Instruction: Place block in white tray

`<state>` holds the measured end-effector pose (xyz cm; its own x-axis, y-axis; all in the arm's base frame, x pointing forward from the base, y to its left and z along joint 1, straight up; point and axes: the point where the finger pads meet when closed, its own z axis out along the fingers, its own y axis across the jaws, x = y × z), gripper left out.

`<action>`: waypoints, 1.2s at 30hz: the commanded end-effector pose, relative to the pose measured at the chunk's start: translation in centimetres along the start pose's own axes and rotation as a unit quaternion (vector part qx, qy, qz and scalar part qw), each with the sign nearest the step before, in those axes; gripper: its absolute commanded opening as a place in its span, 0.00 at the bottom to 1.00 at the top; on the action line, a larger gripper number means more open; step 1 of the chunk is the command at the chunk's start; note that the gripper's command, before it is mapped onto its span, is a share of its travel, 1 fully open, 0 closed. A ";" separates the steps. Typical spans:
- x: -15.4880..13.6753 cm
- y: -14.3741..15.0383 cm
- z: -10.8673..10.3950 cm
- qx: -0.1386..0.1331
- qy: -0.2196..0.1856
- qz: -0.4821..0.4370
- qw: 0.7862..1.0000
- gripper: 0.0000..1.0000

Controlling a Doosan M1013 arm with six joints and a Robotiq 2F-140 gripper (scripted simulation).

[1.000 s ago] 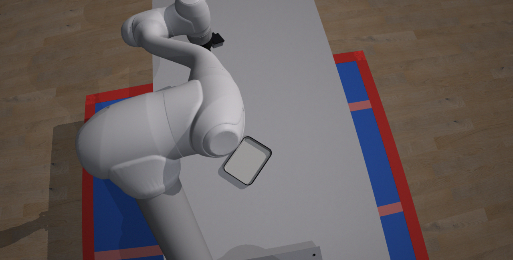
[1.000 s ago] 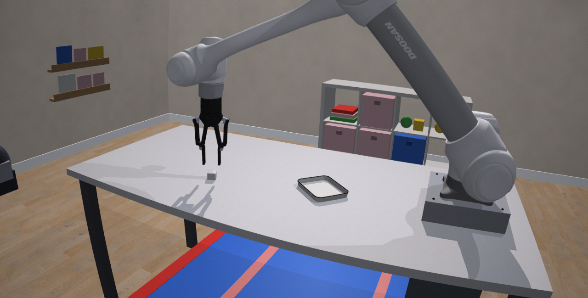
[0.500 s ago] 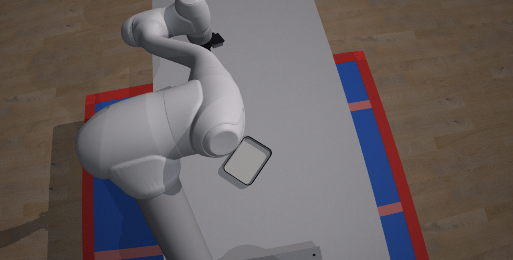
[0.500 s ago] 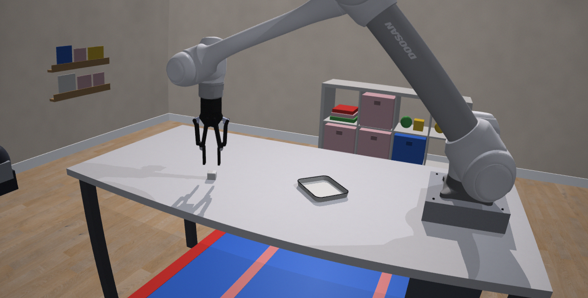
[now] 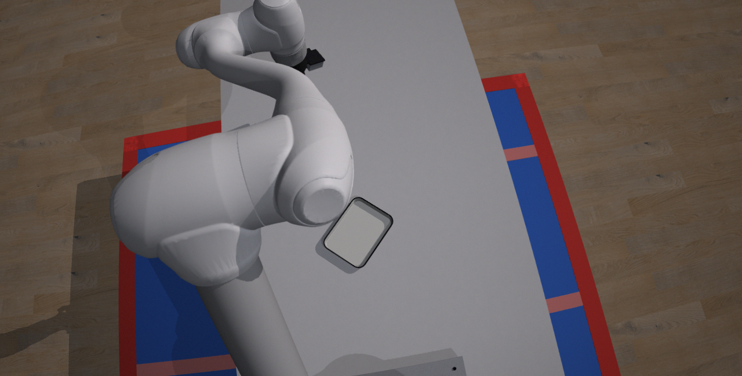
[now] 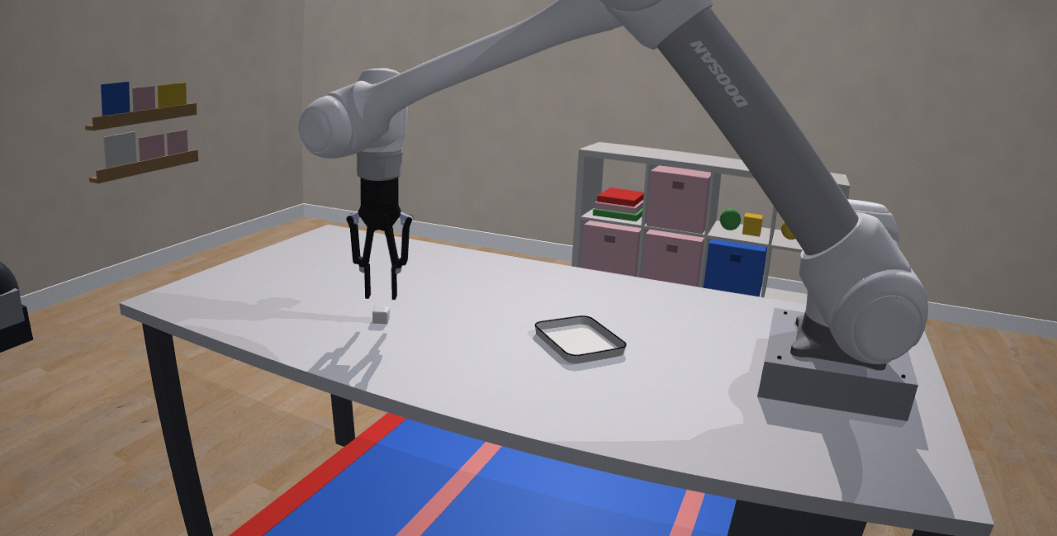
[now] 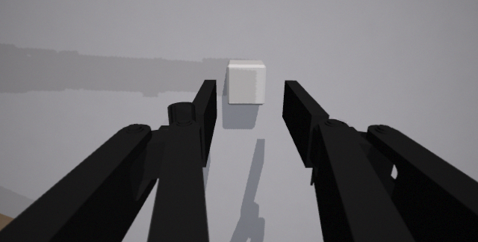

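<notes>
The grey table (image 6: 517,415) carries everything. The white tray (image 6: 545,330) lies mid-table toward the near long edge, well apart from the pickup, its floor bare. The tool (image 6: 379,295) hangs straight down near the far end, partly parted and gripping nothing, likely set just wider than its target. The block (image 6: 380,315) rests on the table directly beneath, untouched.

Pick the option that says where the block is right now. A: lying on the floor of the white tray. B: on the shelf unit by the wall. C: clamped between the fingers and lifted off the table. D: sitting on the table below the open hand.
D: the block sits on the table just under the hand, whose fingers stand apart, clear of it; the tray holds nothing.
</notes>
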<state>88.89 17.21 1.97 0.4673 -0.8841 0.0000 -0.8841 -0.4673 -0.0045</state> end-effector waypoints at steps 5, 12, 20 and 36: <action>0.2 -0.1 1.0 0.000 0.003 0.000 1.000 0.38; 0.3 -0.2 1.7 0.000 0.003 0.000 1.000 0.38; 0.4 -0.2 2.1 0.001 0.004 0.000 1.000 0.38; 0.4 -0.3 2.1 0.001 0.004 0.000 1.000 0.38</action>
<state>89.11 17.25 0.06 0.4672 -0.8841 0.0001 -0.8841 -0.4672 -0.0048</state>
